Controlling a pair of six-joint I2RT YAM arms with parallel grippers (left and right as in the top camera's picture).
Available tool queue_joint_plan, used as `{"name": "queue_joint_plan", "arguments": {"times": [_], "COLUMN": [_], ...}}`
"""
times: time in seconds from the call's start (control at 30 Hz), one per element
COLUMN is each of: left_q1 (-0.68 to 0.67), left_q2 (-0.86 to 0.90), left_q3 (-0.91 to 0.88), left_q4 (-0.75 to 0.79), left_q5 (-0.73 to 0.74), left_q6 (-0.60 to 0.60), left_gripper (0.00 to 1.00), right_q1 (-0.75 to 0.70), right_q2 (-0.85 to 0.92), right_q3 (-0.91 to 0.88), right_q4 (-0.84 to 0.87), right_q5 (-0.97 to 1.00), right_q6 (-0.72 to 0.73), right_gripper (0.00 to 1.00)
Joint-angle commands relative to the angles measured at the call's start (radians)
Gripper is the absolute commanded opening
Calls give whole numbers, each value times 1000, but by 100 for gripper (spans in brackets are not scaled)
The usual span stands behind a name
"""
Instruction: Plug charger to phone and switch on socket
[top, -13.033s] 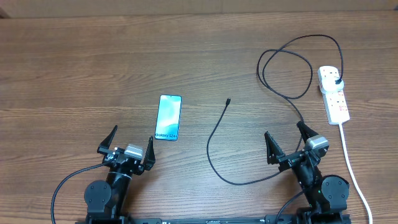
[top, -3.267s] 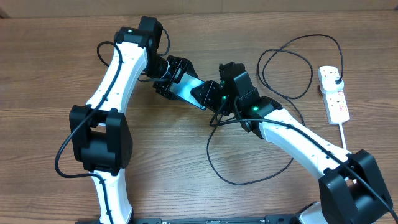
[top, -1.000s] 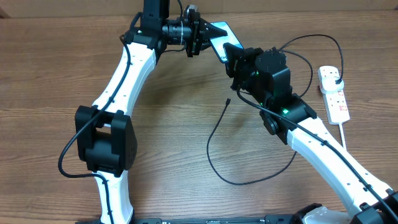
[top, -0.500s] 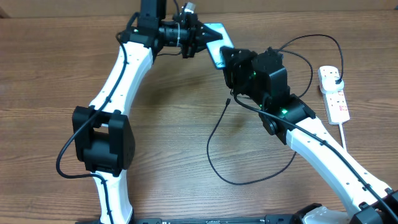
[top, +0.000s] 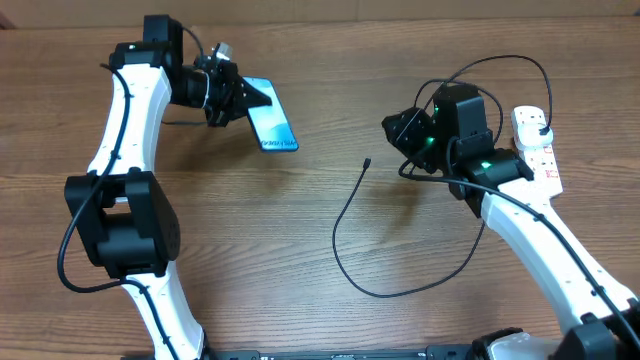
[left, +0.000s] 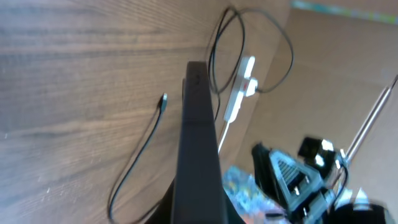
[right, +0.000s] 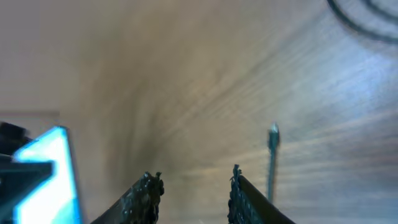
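LEFT TO RIGHT: At the 10 o'clock side of the table, the left arm reaches in from the near edge. The left jaws are clamped on one long side of the phone. The phone is held off the wood and tilted, with its pale blue screen facing up and one end pointing toward 4 o'clock. From the left wrist camera the phone shows edge-on as a dark slab.

The charger lies loose on the table. Its connector tip rests at 4 o'clock of the phone, apart from it. The thin black cable curves down toward 6 o'clock, swings back up behind the right arm and loops at 1 o'clock.

The right jaws, at 3 o'clock of the tip, stand parted and grip nothing. The right wrist view shows the tip just beyond the right-hand finger.

At the 3 o'clock edge lies the socket, partly hidden by the right arm, with the charger's white plug seated in its far end.
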Motion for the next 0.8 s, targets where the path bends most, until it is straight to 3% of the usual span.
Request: {"name": "queue_joint_plan", "arguments": {"times": [0.0, 0.23, 0.77], "left_q1": [42, 60, 60], "left_q2": [-12, -12, -12], "left_q3": [10, 10, 10], "left_q4": [-61, -77, -80], "left_q5": [124, 160, 184], "left_q6": [171, 157, 151], "left_gripper": [4, 4, 4], "right_q1": [-8, -8, -6], "right_q2": [126, 339, 407], "right_q3": [17, 17, 0], "right_q4": [-20, -7, 57], "right_q5": [-149, -243, -208], "right_q6": [-71, -73, -109], "right_gripper": [38, 31, 31]}}
